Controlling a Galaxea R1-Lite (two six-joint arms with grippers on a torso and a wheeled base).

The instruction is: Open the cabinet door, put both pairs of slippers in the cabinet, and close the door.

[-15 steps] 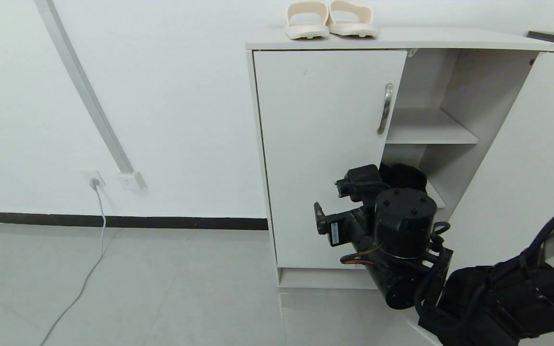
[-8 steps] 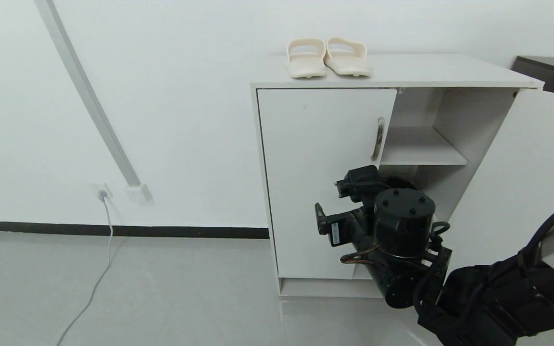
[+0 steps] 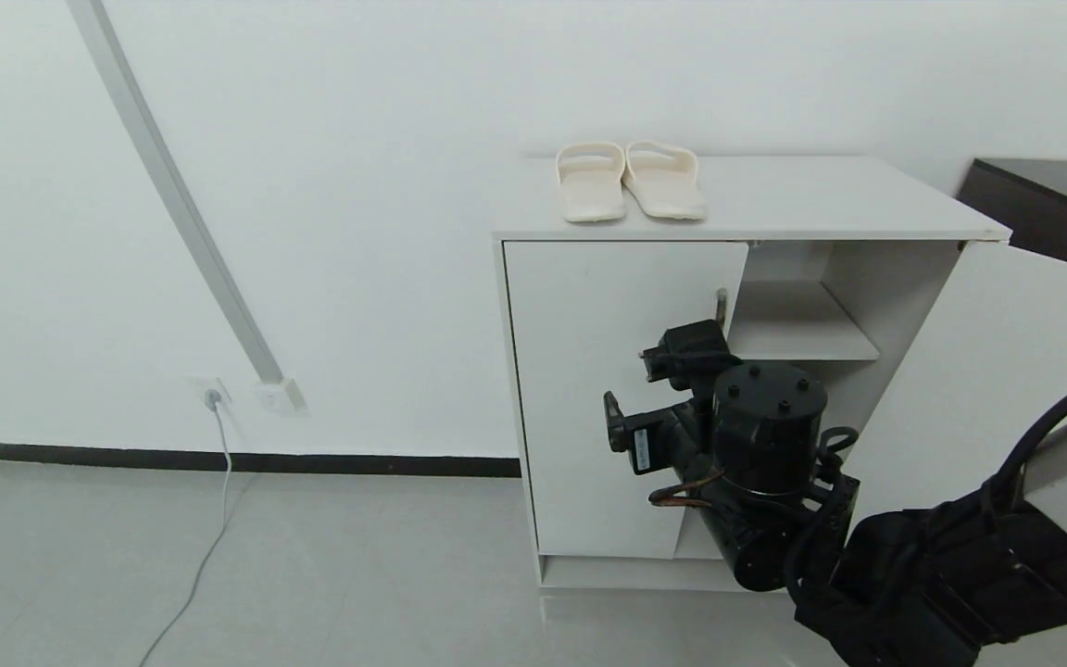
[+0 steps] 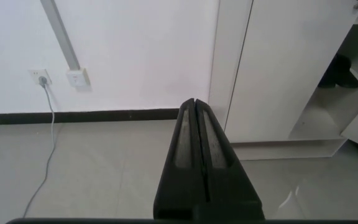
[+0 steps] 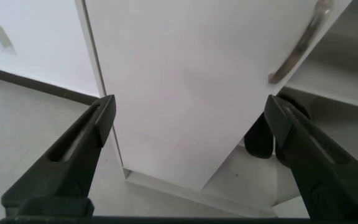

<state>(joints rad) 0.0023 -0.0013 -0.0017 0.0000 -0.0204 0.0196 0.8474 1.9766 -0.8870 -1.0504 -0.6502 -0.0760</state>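
Before the closed left door (image 5: pixel 166 81) of the cabinet (image 3: pixel 821 199), the right gripper (image 5: pixel 189 102) is held with fingers (image 5: pixel 86 143) spread wide. Dark slippers (image 5: pixel 260 138) are seen just past it on the bottom shelf (image 4: pixel 319 121), beside the open right door (image 3: pixel 1006 371). Beige slippers (image 3: pixel 628 181) are set on the cabinet top, well above. The left gripper (image 4: pixel 194 112) is pressed together.
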